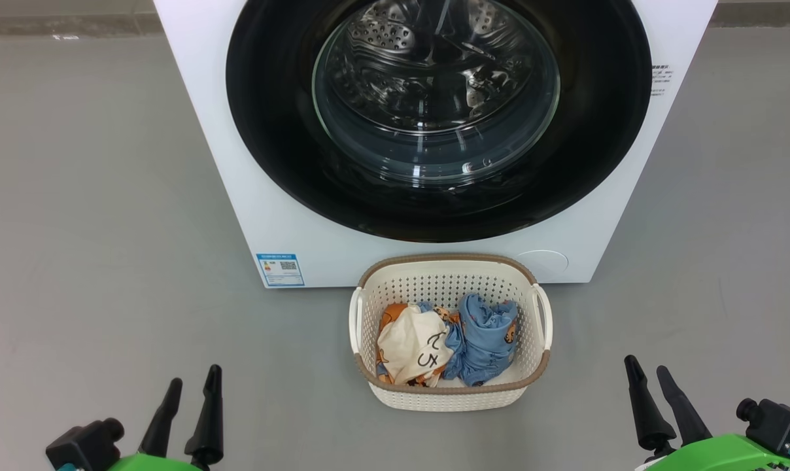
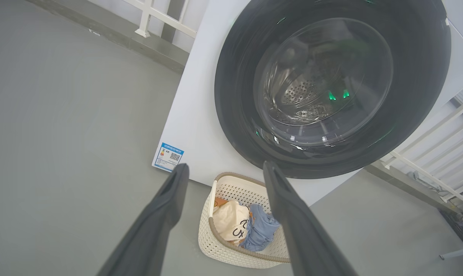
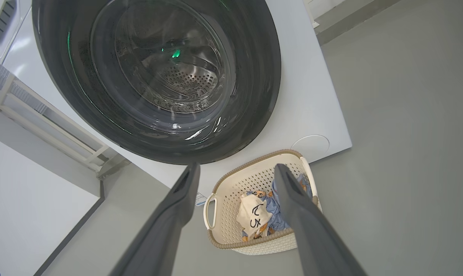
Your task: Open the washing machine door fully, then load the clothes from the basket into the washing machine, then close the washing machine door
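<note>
Small basket (image 2: 231, 251) of clothes (image 2: 239, 226) before closed washing machine door (image 2: 331, 84)

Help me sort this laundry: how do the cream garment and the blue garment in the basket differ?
Colour: the cream garment carries black marks and orange trim; the blue garment has small orange prints. Place: in the head view, the cream garment lies left, the blue garment right. Both lie crumpled inside the basket.
</note>
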Available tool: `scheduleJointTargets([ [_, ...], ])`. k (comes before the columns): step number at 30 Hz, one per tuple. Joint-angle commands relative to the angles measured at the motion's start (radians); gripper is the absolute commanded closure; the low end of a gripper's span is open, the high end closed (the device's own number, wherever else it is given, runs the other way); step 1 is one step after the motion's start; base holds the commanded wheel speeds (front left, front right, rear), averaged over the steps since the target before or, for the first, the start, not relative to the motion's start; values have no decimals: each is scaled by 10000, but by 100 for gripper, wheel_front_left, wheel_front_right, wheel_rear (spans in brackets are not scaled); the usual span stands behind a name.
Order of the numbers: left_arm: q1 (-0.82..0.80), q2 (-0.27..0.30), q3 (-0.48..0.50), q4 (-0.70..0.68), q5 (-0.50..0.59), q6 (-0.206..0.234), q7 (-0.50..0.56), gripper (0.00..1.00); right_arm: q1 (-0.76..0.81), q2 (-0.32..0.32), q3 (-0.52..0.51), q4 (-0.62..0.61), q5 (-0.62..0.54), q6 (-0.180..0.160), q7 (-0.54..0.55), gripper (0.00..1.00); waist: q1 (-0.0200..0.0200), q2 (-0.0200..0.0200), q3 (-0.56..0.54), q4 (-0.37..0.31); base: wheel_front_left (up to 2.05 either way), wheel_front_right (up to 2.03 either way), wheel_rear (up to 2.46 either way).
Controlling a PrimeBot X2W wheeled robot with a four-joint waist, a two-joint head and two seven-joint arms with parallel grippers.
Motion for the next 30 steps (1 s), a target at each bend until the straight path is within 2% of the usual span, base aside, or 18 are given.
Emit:
scheduleJointTargets([
  [1,-139,188,210,-360,360,-21,-153,0,-12,-175,225,-309,-371,11,-191,0,0,-1,-9,-1,0,0,0],
  [30,-125,292,141,-614,3710,-29,-977,0,351,-108,-352,-586,-3597,15,-1018,0,0,-1,233,-13,0,0,0],
])
